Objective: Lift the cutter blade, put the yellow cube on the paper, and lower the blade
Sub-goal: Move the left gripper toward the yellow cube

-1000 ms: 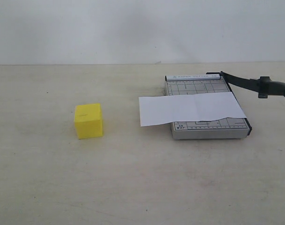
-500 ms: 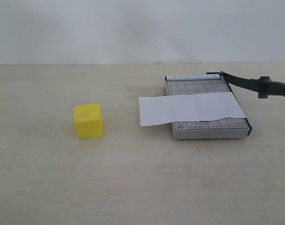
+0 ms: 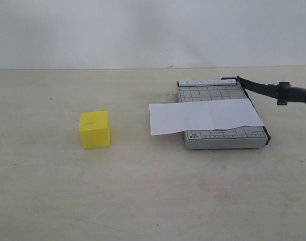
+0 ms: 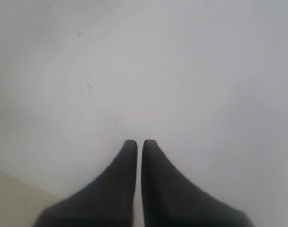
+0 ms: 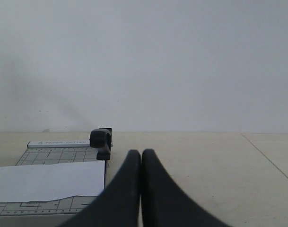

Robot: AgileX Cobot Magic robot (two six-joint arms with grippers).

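Observation:
The yellow cube (image 3: pixel 95 129) sits alone on the table, left of the trimmer. The paper (image 3: pixel 203 115) lies across the grey gridded base (image 3: pixel 223 138) and overhangs its left side. The cutter blade (image 3: pixel 261 87) is lifted off the base's right edge, and its thick handle (image 3: pixel 296 94) sticks out to the right. Neither gripper shows in the exterior view. My right gripper (image 5: pixel 142 152) is shut and empty, hanging to the right of the base (image 5: pixel 58 153), the paper (image 5: pixel 44 179) and the black handle (image 5: pixel 100 138). My left gripper (image 4: pixel 139 142) is shut on nothing and faces a blank white wall.
The beige table (image 3: pixel 153 191) stretches wide around the cube and trimmer. A plain white wall (image 3: pixel 142 30) rises behind the table's far edge. A table seam (image 5: pixel 269 158) runs on the right in the right wrist view.

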